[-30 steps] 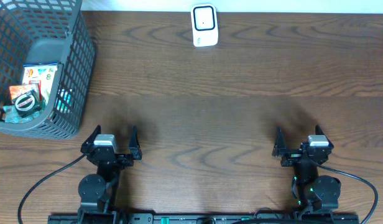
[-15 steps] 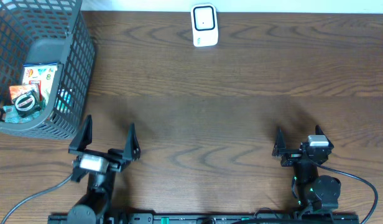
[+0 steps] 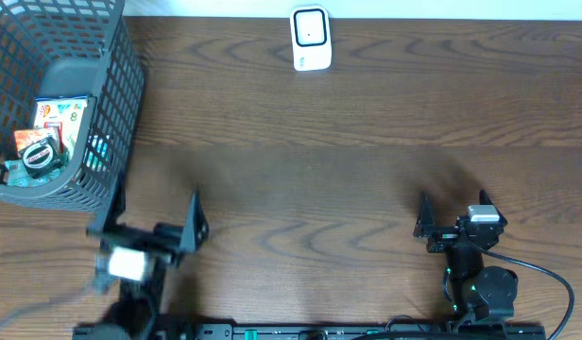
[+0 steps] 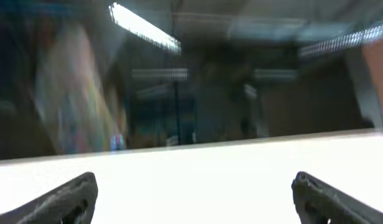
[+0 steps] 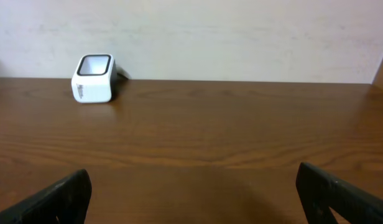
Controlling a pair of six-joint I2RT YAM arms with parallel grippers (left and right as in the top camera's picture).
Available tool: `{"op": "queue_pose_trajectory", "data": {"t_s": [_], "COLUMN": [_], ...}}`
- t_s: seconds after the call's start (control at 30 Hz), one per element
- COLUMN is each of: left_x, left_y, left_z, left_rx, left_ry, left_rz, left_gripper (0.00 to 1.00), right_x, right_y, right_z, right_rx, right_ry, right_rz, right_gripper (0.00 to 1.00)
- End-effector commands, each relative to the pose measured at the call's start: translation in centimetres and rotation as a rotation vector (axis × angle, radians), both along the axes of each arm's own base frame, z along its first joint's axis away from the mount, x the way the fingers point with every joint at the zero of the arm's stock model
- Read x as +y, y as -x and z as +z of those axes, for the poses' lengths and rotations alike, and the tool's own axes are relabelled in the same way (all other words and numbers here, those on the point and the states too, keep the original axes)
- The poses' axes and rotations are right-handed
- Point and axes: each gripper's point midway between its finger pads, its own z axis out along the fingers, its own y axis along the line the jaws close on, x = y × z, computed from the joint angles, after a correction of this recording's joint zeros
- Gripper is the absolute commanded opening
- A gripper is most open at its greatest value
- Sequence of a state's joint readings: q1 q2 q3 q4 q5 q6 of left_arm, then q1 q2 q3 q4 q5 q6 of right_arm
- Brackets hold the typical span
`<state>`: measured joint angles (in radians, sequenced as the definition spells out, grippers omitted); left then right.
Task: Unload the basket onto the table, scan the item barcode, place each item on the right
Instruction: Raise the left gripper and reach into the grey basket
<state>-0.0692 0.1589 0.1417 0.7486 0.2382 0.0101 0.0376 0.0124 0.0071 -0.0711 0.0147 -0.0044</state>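
My left gripper (image 3: 155, 215) hangs just beside the near corner of the dark mesh basket (image 3: 121, 113), fingers spread wide with nothing between them. My left wrist view is badly blurred and shows little beyond both fingertips (image 4: 70, 198) at the bottom corners. My right gripper (image 3: 453, 215) sits low over the right side of the wooden table (image 3: 348, 151), fingers equally wide apart and empty. The items lie inside the basket at the table's left: a colourful box (image 3: 64, 115) with an orange-and-black packet (image 3: 36, 151) against it. The white scanner (image 3: 310, 40) stands at the table's far edge, well apart from both my grippers.
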Motion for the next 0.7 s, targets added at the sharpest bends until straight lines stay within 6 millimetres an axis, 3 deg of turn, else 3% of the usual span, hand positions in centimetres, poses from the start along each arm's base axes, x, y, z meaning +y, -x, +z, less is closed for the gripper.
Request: {"op": "queue_pose_trajectory", "data": {"t_s": [0.0,0.1,0.23,0.37,0.5,0.67], "left_x": [-1.9,-4.0,-5.9,-7.8,-8.0,-6.8], "left_y": [-2.9,-6.5,-10.0,-13.2,-15.3,-17.3], "left_z": [2.8,1.1,-0.7,-4.8,-4.6,-1.4], "left_rx": [0.194,0.449,0.617,0.742,0.749,0.735], "left_ry": [-0.119,-0.271,-0.309,-0.3,-0.187,-0.103], "left_rz": [-0.052,-0.129,-0.256,-0.395,-0.42,-0.364], "left_gripper": [0.98,0.98,0.98,0.97,0.98,0.98], "right_x": [-0.2,-0.2,-0.2,-0.2,-0.2,-0.2], "right_y": [0.0,0.0,0.0,0.0,0.0,0.0], "right_z": [0.0,0.0,0.0,0.0,0.0,0.0], "right_rx": [0.0,0.0,0.0,0.0,0.0,0.0], "right_ry": [-0.01,-0.01,-0.01,-0.011,-0.01,-0.01], "right_rz": [-0.007,-0.007,-0.007,-0.007,-0.007,-0.007], "right_gripper": [0.99,0.99,0.99,0.99,0.99,0.99]}}
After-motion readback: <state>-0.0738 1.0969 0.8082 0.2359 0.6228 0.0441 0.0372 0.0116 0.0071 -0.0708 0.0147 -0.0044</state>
